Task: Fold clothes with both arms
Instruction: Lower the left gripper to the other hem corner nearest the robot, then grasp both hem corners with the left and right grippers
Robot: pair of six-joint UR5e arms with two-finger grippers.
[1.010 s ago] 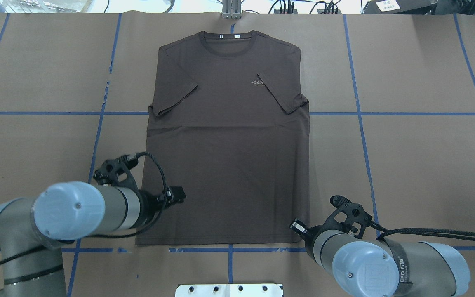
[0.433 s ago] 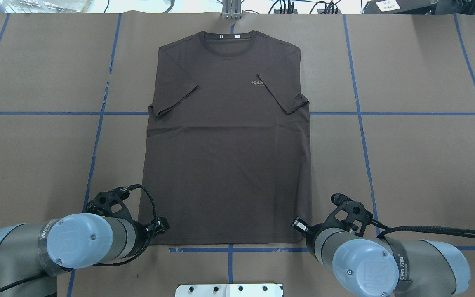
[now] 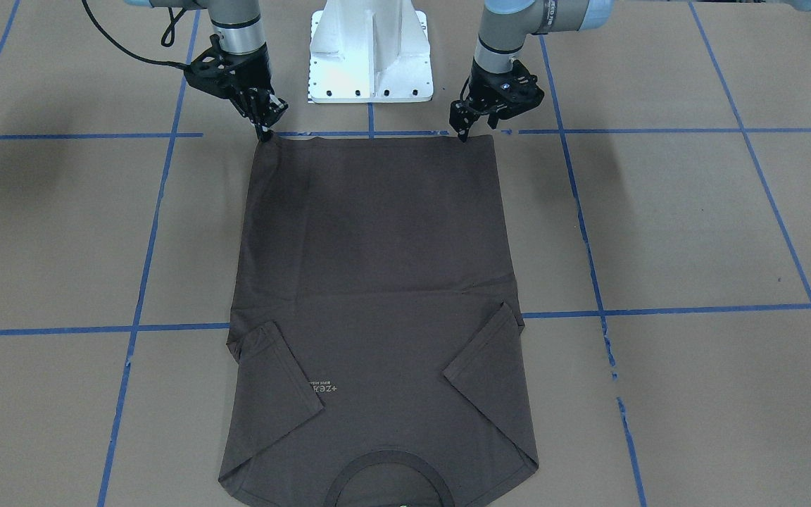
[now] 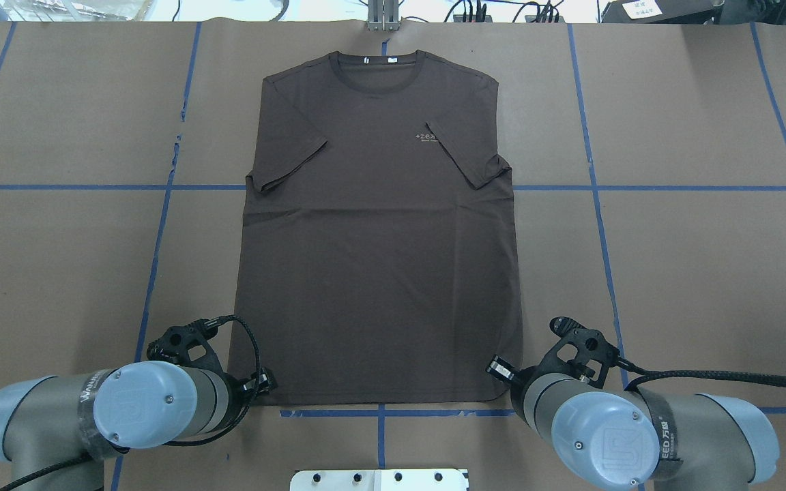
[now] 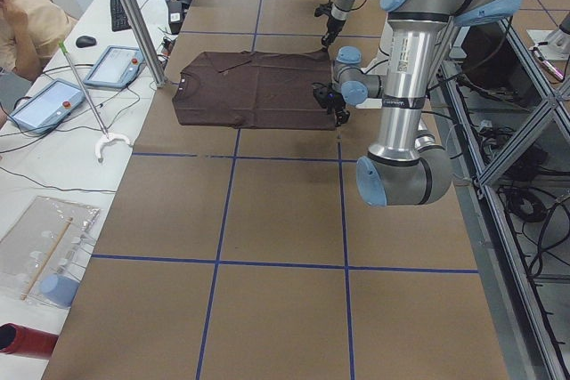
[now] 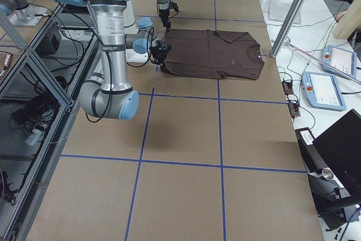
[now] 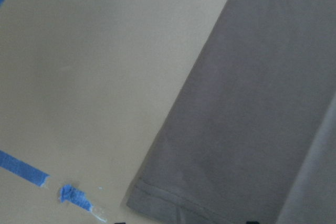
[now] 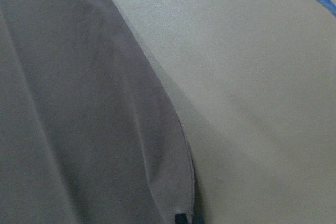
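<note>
Brown paper table cover (image 4: 707,273), gridded with blue tape lines (image 4: 598,204), evenly lit. In the left exterior view, a white side bench (image 5: 53,166) at 9 o'clock carries tablets (image 5: 116,67), a keyboard (image 5: 118,11) and a mouse (image 5: 85,41); a metal post (image 5: 134,15) stands at 11 o'clock.

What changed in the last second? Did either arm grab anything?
The left gripper drew back from over the T-shirt toward the robot, to the hem's left corner, jaws open, holding nothing. The right gripper barely moved at the right corner, which it appears to pinch; the side edge there bulged outward slightly. Collar, sleeves and the rest lie unchanged.
</note>
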